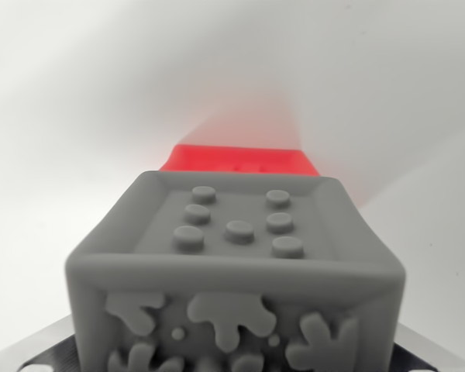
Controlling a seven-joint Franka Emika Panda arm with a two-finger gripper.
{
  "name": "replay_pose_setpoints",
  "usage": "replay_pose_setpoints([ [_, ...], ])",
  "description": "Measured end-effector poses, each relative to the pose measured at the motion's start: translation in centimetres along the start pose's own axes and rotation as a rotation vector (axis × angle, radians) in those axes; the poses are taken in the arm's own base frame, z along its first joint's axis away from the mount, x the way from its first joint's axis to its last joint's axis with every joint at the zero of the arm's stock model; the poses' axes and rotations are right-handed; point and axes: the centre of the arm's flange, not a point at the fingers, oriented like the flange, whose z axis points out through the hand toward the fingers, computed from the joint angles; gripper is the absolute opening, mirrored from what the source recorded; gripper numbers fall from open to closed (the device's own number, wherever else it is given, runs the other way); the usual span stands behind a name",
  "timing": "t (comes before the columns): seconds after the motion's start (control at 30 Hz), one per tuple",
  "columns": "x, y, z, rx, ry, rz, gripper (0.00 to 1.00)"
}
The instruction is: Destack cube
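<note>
The wrist view was filled by a grey cube (236, 267) with raised studs in its recessed top and blotchy relief on its near face, while a red cube (240, 161) showed only as a strip just behind its top edge, on a white table (77, 101). Whether the grey cube sat on the red one or merely before it could not be told, nor whether the claw was open or held anything, since only parts of the fingers showed. Done well, the step probably called for a centred, square grip and a straight lift, so the other cube stayed undisturbed.
</note>
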Motion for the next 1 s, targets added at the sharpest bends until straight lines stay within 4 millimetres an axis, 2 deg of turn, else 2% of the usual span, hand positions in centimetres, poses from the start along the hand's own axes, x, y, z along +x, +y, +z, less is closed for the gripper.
replay_pose_setpoints([
  [0.5,0.0,0.0,-0.1,0.001,0.0,0.0,0.0],
  [1.0,0.0,-0.1,-1.7,0.003,0.001,0.0,0.0],
])
